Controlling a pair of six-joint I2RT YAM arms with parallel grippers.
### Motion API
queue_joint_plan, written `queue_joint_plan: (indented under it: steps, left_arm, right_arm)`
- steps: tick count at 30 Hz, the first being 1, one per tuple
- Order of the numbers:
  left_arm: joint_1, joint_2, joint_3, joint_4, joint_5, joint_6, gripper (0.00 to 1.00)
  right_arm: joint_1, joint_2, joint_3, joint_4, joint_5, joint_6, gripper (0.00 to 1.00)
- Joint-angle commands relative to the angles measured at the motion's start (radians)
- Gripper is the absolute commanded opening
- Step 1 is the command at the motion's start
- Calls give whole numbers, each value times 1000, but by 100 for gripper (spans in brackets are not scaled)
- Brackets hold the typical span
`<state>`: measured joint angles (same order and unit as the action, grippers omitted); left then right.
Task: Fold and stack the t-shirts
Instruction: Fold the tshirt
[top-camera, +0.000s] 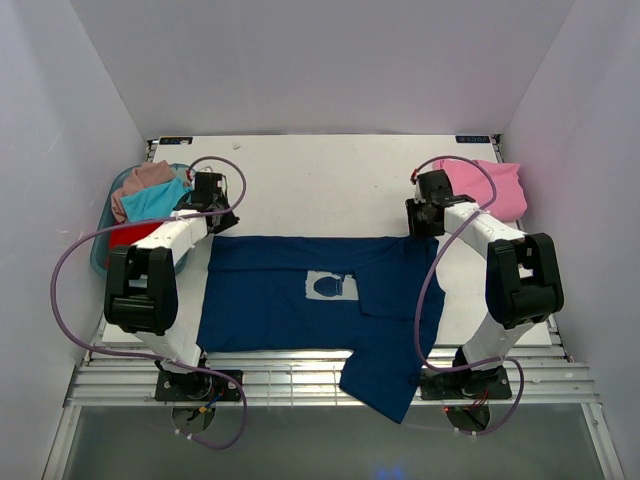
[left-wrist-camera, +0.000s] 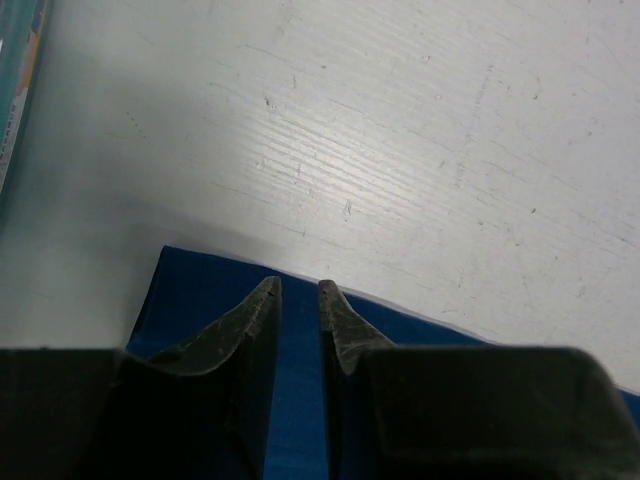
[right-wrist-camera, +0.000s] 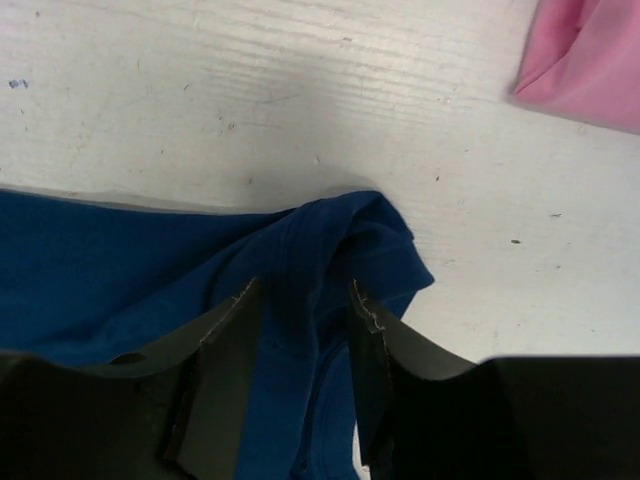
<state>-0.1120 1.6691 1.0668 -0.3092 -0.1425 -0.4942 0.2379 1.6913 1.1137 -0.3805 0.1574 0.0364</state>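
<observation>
A navy t-shirt (top-camera: 280, 295) lies spread flat on the white table, its pale chest print (top-camera: 330, 286) facing up. One end hangs over the front edge. My left gripper (top-camera: 212, 222) sits at the shirt's far left corner. In the left wrist view its fingers (left-wrist-camera: 300, 290) stand slightly apart over the flat navy cloth (left-wrist-camera: 200, 300). My right gripper (top-camera: 425, 230) is at the far right corner, its jaws (right-wrist-camera: 305, 290) open astride a bunched ridge of navy cloth (right-wrist-camera: 340, 235). A folded pink t-shirt (top-camera: 490, 188) lies at the back right.
A teal basket (top-camera: 100, 250) at the left holds dusty-pink (top-camera: 145, 178), teal (top-camera: 155, 200) and red (top-camera: 130, 235) t-shirts. Its rim (left-wrist-camera: 15, 90) shows in the left wrist view. The pink t-shirt (right-wrist-camera: 590, 60) lies just beyond the right gripper. White walls enclose the table.
</observation>
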Motion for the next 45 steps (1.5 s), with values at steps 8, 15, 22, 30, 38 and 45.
queue_joint_plan:
  steps: [8, 15, 22, 30, 38, 45]
  left_arm:
    - [-11, -108, -123, -21, -5, -27, 32]
    - [-14, -111, -160, -25, -37, -30, 31]
    - [-12, -39, -136, -14, -78, -18, 30]
    - [-14, -40, -129, -18, -114, -15, 30]
    - [-14, -55, -149, -21, -143, -15, 30]
    - [-12, -36, -140, -21, -141, -24, 30]
  right_arm:
    - [3, -5, -35, 20, -53, -7, 39]
    - [3, -16, -34, 14, -47, -9, 30]
    - [3, -19, -43, 8, -25, -13, 14]
    - [1, -16, -42, -24, 83, -18, 12]
    - [1, 2, 12, -169, 154, 17, 12]
    - [1, 19, 38, -241, 215, 43, 12]
